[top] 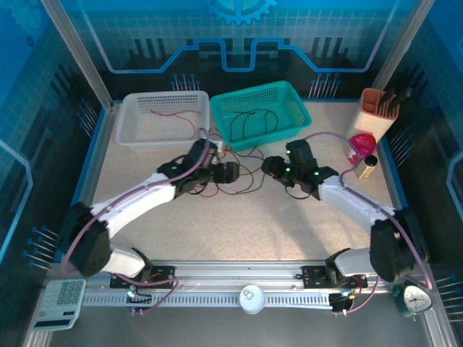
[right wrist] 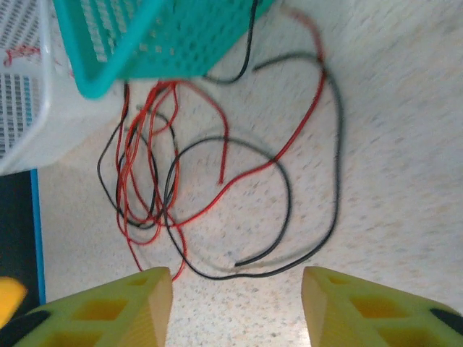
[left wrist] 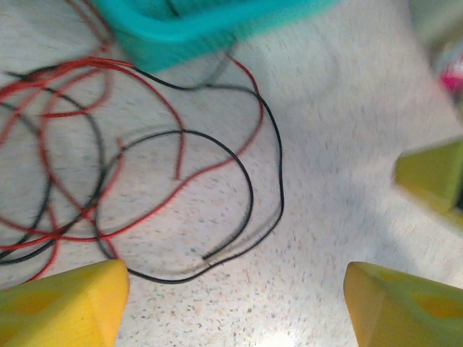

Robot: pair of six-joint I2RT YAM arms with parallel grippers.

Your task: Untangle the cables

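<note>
Several thin red and black cables (right wrist: 141,195) lie in a loose knot on the speckled tabletop (top: 239,217). They sit just in front of the teal plastic mesh basket (top: 296,108) and the white plastic mesh basket (top: 134,137). One red wire (top: 173,113) already rests in the white basket and black loops (top: 249,123) lie in the teal one. Sorting therefore looks partly done, with the heap on the tabletop left to separate.

Over that heap hover the left gripper (left wrist: 235,278) and the right gripper (right wrist: 237,282), the jaws of both apart and empty.

From above, the arms cover part of the knot. Which strand crosses over which is clearer in the wrist views. Whether any strand runs up into the teal basket is hidden by its rim.
</note>
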